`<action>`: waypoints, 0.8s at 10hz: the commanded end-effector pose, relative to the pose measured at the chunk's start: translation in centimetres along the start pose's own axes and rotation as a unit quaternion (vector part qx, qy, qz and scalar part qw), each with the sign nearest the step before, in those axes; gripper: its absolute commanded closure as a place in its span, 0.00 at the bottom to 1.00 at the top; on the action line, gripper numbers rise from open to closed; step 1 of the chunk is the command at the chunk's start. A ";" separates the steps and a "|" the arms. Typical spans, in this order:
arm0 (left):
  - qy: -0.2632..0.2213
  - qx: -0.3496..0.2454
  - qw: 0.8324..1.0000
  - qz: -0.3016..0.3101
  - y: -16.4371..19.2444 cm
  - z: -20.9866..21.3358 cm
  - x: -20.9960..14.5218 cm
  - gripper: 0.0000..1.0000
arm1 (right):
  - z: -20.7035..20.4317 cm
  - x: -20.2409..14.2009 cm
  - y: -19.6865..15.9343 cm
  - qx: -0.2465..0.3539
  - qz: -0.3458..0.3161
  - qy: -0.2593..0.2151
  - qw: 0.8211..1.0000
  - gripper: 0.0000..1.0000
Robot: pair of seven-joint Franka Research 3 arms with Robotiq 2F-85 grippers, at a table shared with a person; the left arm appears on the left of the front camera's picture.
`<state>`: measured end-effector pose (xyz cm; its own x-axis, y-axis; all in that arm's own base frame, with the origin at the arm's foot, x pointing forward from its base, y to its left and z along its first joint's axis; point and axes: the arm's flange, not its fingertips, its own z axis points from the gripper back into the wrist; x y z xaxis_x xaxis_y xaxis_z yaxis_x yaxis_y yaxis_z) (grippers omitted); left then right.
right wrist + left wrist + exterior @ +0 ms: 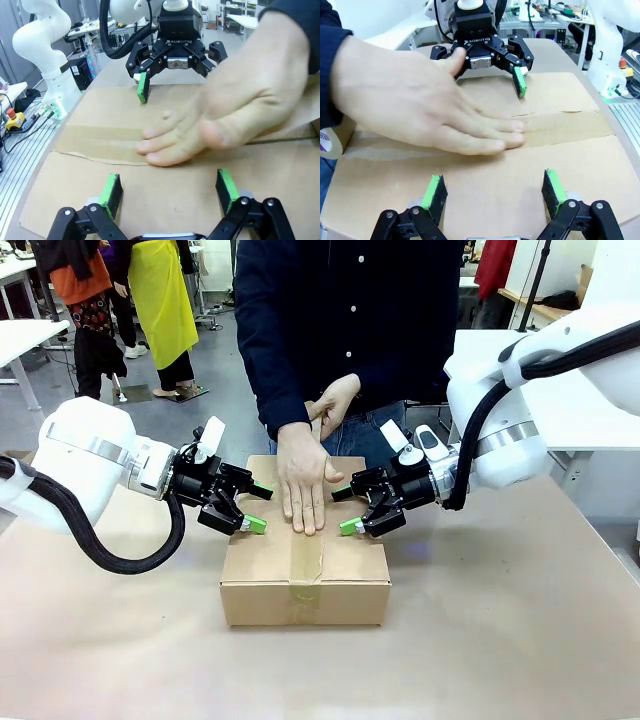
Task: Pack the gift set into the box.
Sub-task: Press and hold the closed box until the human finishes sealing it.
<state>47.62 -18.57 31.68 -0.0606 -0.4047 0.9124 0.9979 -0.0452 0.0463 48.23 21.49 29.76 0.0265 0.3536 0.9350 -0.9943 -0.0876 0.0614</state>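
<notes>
Box [305, 575] sits closed at the table's middle, tape along its seam under the person's hand [303, 480]. We hold our left gripper [250, 508] and right gripper [348, 510] spread empty at either side of it; best keep clear while the hand presses.

We are seeing the person's hand [303, 483] covering the middle of the taped seam [306, 565] on the box [305, 585]. The closed flaps are hiding the box's contents. In the right wrist view, that hand [240, 100] is appearing blurred and is masking one finger of the left pincer [175, 62].
</notes>
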 end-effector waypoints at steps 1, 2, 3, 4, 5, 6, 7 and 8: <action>-0.002 0.004 1.000 -0.008 -0.3 -0.1 -0.3 0.00 | -0.1 -0.3 0.1 -0.006 0.001 -0.003 1.000 0.00; -0.002 0.004 1.000 -0.008 -0.3 -0.1 -0.3 0.00 | -0.1 -0.3 0.1 -0.006 0.001 -0.003 1.000 0.00; -0.002 0.004 1.000 -0.008 -0.3 -0.1 -0.3 0.00 | -0.1 -0.3 0.1 -0.006 0.001 -0.003 1.000 0.00; -0.002 0.004 1.000 -0.008 -0.3 -0.1 -0.3 0.00 | -0.1 -0.3 0.1 -0.006 0.001 -0.003 1.000 0.00; -0.002 0.004 1.000 -0.008 -0.3 -0.1 -0.3 0.00 | -0.1 -0.3 0.1 -0.006 0.001 -0.003 1.000 0.00; -0.002 0.004 1.000 -0.008 -0.3 -0.1 -0.3 0.00 | -0.1 -0.3 0.1 -0.006 0.001 -0.003 1.000 0.00; -0.002 0.004 1.000 -0.008 -0.3 -0.1 -0.3 0.00 | -0.1 -0.3 0.1 -0.006 0.001 -0.003 1.000 0.00; -0.002 0.004 1.000 -0.008 -0.3 -0.1 -0.3 0.00 | -0.1 -0.3 0.1 -0.006 0.001 -0.003 1.000 0.00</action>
<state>47.59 -18.56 31.61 -0.0593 -0.4050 0.9124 0.9980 -0.0452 0.0447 48.17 21.47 29.68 0.0284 0.3542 0.9347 -0.9941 -0.0875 0.0634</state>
